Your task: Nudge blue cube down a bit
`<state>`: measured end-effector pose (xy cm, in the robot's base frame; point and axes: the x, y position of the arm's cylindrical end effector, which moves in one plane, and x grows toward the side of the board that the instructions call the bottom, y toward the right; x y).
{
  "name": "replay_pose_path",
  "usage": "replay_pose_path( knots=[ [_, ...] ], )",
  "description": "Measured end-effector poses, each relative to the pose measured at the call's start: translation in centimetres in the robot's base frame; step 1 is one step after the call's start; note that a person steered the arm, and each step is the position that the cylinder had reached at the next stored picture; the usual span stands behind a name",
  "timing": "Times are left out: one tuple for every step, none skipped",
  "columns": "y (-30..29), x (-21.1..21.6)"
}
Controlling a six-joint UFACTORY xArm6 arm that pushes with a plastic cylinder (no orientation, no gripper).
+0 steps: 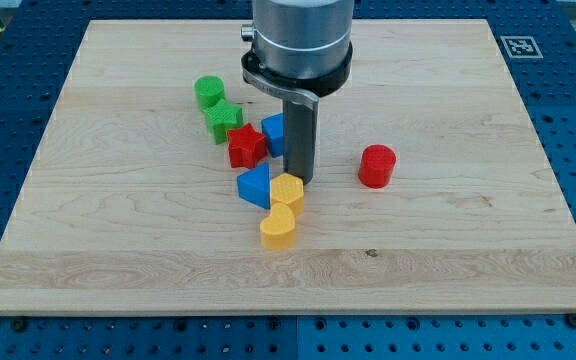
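The blue cube [273,133] sits near the board's middle, partly hidden behind my rod. My tip [299,179] is just to the cube's lower right, touching or nearly touching it, right behind the yellow hexagon block [287,190]. A red star block [246,146] lies against the cube's left side. A blue triangular block [255,185] lies below the cube, left of my tip.
A green cylinder [208,92] and a green star block [223,120] lie at the upper left of the group. A yellow heart-like block [278,227] lies below the yellow hexagon. A red cylinder [377,166] stands alone to the right. The wooden board [448,250] has edges all around.
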<state>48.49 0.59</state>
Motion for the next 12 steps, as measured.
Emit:
replay_pose_path(
  knots=[
    [0.0,1.7],
    [0.0,3.4],
    [0.0,4.9],
    [0.0,5.3],
    [1.5,2.4],
    [3.2,-2.2],
    [4.2,-6.4],
    [4.3,-9.4],
    [3.5,-10.5],
    [1.5,-10.5],
    [-0.4,-10.5],
    [-2.1,-10.5]
  ],
)
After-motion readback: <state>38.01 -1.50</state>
